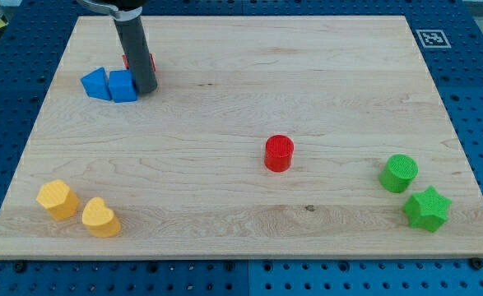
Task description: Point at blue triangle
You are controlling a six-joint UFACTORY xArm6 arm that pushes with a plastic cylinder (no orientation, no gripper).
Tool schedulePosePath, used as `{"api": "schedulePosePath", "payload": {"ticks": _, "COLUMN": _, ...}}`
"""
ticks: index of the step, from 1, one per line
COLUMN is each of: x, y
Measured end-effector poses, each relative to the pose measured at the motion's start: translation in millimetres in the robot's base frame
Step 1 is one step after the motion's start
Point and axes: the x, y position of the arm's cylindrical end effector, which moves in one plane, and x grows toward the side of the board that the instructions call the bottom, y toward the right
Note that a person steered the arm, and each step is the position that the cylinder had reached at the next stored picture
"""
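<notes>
Upper left of the frame: the tip [146,90], a bare rod holding nothing, touches the blue cube's [123,85] right side. The blue triangle [95,83] lies further left, just beyond that cube, so the cube sits between tip and target.

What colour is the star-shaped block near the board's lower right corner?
Green; the star block shows clearly in the camera view.

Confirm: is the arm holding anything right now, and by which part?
Nothing held. There is no claw, just a rod; my tip rests beside the blue cube, with the blue triangle further left.
</notes>
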Motion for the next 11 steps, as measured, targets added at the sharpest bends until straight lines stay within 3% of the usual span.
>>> {"api": "schedulePosePath", "payload": {"ticks": 1, "x": 0.0, "y": 0.0}}
{"api": "schedulePosePath", "payload": {"ticks": 3, "x": -0.1, "y": 67.9}}
{"api": "schedulePosePath", "payload": {"ticks": 4, "x": -55.0, "y": 78.0}}
{"api": "schedulePosePath", "payload": {"ticks": 5, "x": -114.0, "y": 67.8}}
{"api": "schedulePosePath", "payload": {"ticks": 6, "x": -120.1, "y": -6.6}}
{"api": "schedulePosePath", "payload": {"ticks": 7, "x": -113.9, "y": -104.7}}
{"api": "schedulePosePath", "payload": {"ticks": 8, "x": -112.8, "y": -137.9}}
{"api": "schedulePosePath", "payload": {"ticks": 11, "x": -42.8, "y": -107.8}}
